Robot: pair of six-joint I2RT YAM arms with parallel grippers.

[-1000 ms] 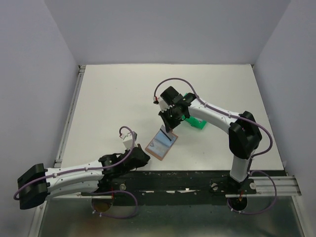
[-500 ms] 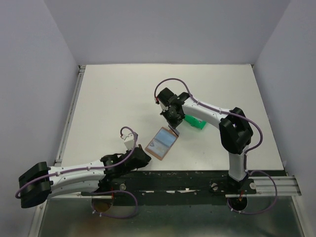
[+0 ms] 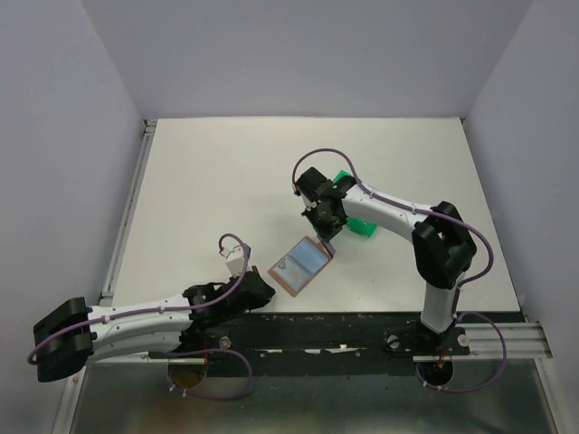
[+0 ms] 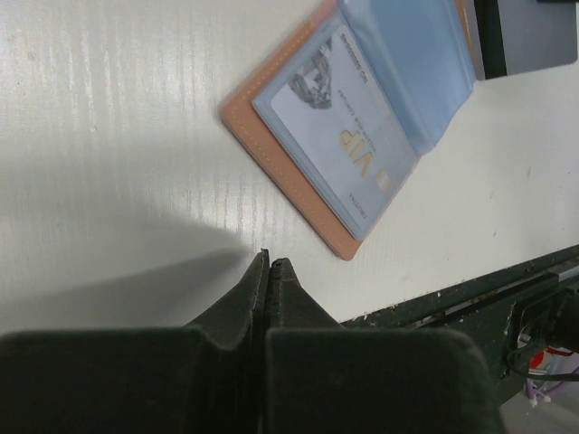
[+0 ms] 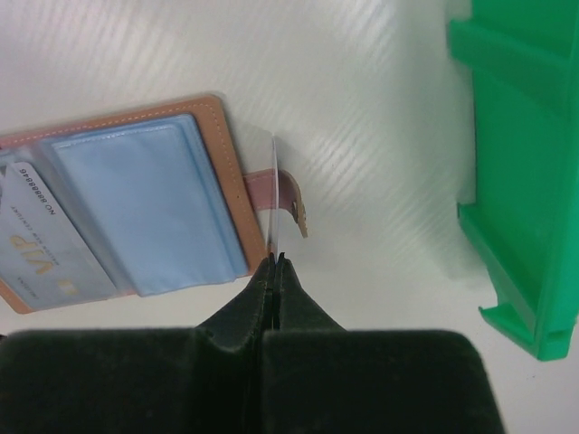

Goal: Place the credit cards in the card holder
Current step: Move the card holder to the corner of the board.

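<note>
The tan leather card holder (image 3: 300,265) lies open and flat on the white worktop (image 3: 208,181), its long axis diagonal from near-left to far-right. The right pincer (image 5: 274,260) is clamped on a thin pale credit card (image 5: 273,154), held edge-on above the snap tab (image 5: 291,194). The left pincer (image 4: 269,264) is closed and empty nearby.

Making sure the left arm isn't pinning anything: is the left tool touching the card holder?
Apart. The left wrist view shows a strip of table between the shut left tool and the nearest corner of the card holder.
</note>
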